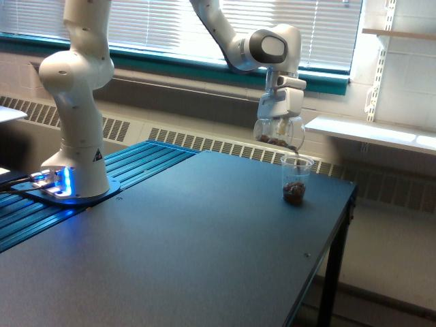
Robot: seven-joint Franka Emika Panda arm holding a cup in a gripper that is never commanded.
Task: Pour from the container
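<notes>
My gripper is shut on the container, a wide rounded clear cup with brown pieces in its bottom. It hangs in the air, tipped far over toward the exterior view's right. Just below and to the right of it, a narrower tapered clear cup stands upright on the dark table, near the table's far right corner. That cup holds a small heap of brown pieces at its base. The container's lower edge sits just above the cup's rim.
The arm's white base stands at the exterior view's left on a blue ribbed surface. A window with blinds and a radiator run behind. A white shelf lies at the right. The table's right edge drops off close to the cup.
</notes>
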